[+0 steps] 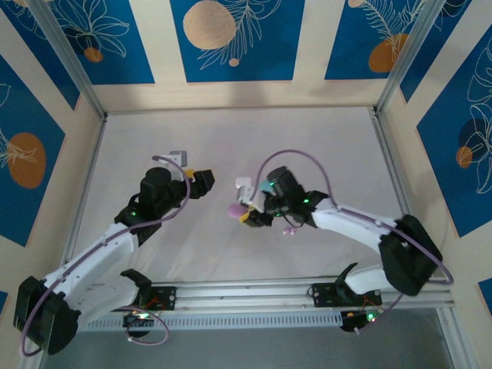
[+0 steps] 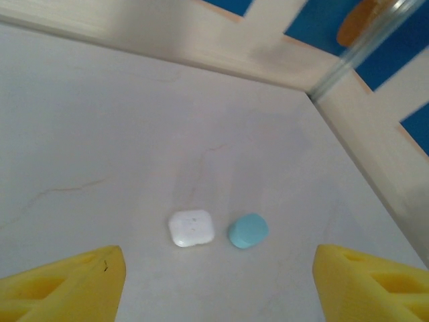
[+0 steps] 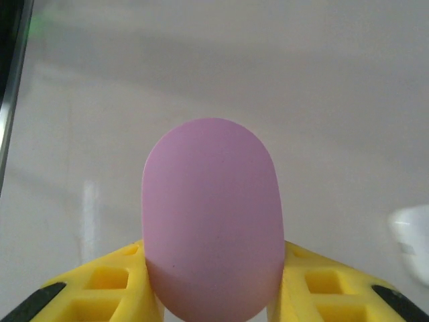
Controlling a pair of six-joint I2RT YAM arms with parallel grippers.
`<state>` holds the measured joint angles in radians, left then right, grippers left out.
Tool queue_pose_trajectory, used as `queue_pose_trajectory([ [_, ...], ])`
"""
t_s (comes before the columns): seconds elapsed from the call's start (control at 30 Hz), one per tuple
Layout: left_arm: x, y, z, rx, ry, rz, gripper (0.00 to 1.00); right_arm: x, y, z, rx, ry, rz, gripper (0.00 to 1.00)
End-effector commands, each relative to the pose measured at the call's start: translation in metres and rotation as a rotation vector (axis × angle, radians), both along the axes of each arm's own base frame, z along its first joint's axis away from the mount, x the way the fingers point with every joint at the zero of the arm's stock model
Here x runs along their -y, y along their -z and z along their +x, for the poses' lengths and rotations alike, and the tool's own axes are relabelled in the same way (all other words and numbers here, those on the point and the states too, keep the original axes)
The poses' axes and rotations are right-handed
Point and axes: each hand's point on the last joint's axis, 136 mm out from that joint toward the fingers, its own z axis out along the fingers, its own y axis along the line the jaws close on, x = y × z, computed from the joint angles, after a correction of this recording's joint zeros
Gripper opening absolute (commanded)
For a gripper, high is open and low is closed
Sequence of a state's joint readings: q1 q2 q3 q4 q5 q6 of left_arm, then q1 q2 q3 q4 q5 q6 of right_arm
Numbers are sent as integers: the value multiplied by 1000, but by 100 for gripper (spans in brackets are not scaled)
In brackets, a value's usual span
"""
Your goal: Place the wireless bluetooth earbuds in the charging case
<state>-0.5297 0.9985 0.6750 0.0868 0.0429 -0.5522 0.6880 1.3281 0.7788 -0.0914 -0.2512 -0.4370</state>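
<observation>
Two tiny pink bits [image 1: 290, 229], probably earbuds though too small to be sure, are lying on the surface [image 1: 330, 146] toward its near edge and a little right of the middle, just beside the right arm's wrist. They are sitting behind the right gripper [image 1: 241, 213] rather than ahead of it, so that arm, though the nearer one, is pointing away from them; the bits' long axes are too small to read. The right gripper is clamping a pink case [image 3: 211, 201] between its yellow fingers [image 3: 100, 288] at about mid-surface, the case's long axis running out along them. The case is hanging clear, not resting down. A white case [image 2: 192, 228] and a teal case [image 2: 248, 230] are lying side by side, close but apart, just to the far side of that gripper. The left gripper [image 2: 220, 261] is standing wide apart and holding nothing, facing those two from the left. Cream walls [image 1: 238, 92] with blue leaf-patterned panels [image 1: 231, 38] are enclosing the pale surface, and a metal post [image 1: 407, 58] is rising at its far right corner.
</observation>
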Motion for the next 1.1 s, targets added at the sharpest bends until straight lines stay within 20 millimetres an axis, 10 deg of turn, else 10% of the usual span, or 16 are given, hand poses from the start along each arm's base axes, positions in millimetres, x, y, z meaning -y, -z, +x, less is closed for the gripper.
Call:
queue_pose_trajectory([
  [0.0, 38, -39, -3, 46, 177, -110, 73, 18, -34, 6, -51, 67, 139, 35],
  [0.4, 131, -53, -22, -24, 476, -149, 73, 48, -80, 37, 87, 255, 228, 35],
  [0.83, 150, -43, -21, -92, 520, -155, 63, 47, -91, 43, 157, 280, 260, 35],
  [1.07, 155, -40, -18, -125, 513, -175, 37, 47, -94, 46, 196, 305, 249, 36],
])
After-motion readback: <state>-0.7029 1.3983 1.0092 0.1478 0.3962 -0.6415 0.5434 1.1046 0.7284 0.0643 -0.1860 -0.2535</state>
